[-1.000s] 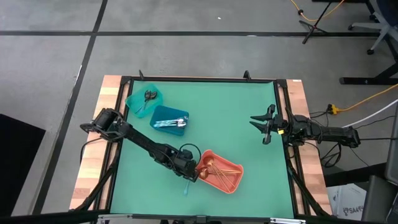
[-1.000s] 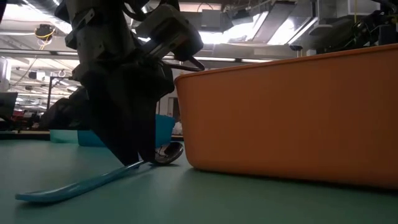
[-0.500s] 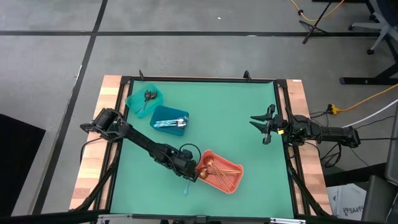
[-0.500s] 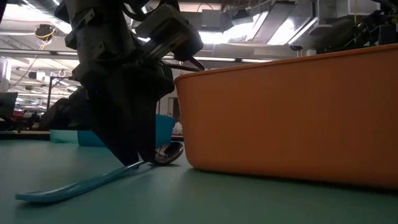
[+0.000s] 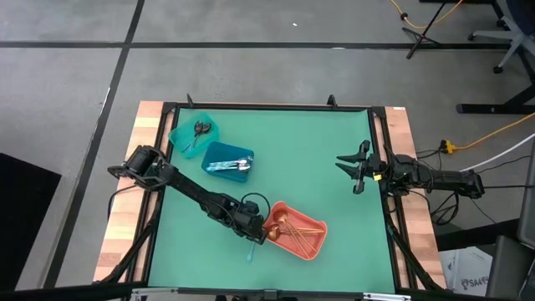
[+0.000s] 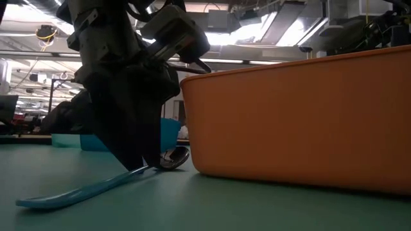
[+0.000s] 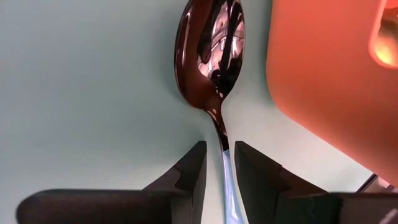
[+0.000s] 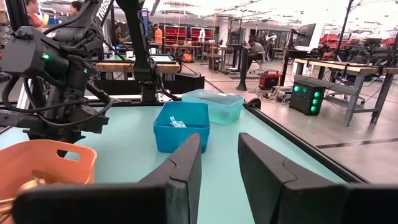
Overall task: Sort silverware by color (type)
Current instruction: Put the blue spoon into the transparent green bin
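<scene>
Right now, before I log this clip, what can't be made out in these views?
- Left pincer: fingers straddle the blue-handled dark-bowled spoon; contact unclear in the left wrist view.
- Coral plastic bin: its wall hides the contents in the low view.
- Teal bin and blue bin: utensils too small to count in the high view.

A spoon (image 7: 211, 56) with a dark mirror-bright bowl and a light-blue handle lies flat on the green mat, just off the nine o'clock side of the coral bin, its handle running toward six o'clock and its neck sitting between two dark fingers. Copper-gold spoons (image 5: 294, 230) lie jumbled inside that coral bin, down at the mat's six o'clock. Silver pieces with pale blue handles (image 5: 227, 164) rest in the blue bin toward ten o'clock, and dark utensils (image 5: 199, 130) sit in the teal bin at the eleven o'clock corner.
</scene>
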Tool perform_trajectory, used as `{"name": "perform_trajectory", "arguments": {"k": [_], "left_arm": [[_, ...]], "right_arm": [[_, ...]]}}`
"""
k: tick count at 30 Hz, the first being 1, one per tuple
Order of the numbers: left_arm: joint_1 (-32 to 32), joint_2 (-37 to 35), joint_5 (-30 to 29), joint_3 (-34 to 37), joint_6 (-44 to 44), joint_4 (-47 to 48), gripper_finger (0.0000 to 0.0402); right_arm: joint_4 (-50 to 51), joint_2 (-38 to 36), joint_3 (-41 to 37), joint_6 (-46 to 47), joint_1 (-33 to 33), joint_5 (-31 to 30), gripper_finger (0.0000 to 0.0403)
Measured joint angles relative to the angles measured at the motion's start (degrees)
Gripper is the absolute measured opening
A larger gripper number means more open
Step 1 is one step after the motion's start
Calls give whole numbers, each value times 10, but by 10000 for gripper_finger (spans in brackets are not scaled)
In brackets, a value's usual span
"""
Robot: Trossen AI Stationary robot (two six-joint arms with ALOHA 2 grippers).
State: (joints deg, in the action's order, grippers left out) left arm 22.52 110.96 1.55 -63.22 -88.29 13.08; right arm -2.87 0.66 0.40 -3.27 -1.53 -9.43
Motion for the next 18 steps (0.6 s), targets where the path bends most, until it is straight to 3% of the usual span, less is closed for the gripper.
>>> {"name": "perform_trajectory", "arguments": {"k": [18], "left_arm": [[-8, 0, 13, 0, 3, -2, 76]], "right_arm": [[0, 0, 0, 0, 0, 0, 97]]}}
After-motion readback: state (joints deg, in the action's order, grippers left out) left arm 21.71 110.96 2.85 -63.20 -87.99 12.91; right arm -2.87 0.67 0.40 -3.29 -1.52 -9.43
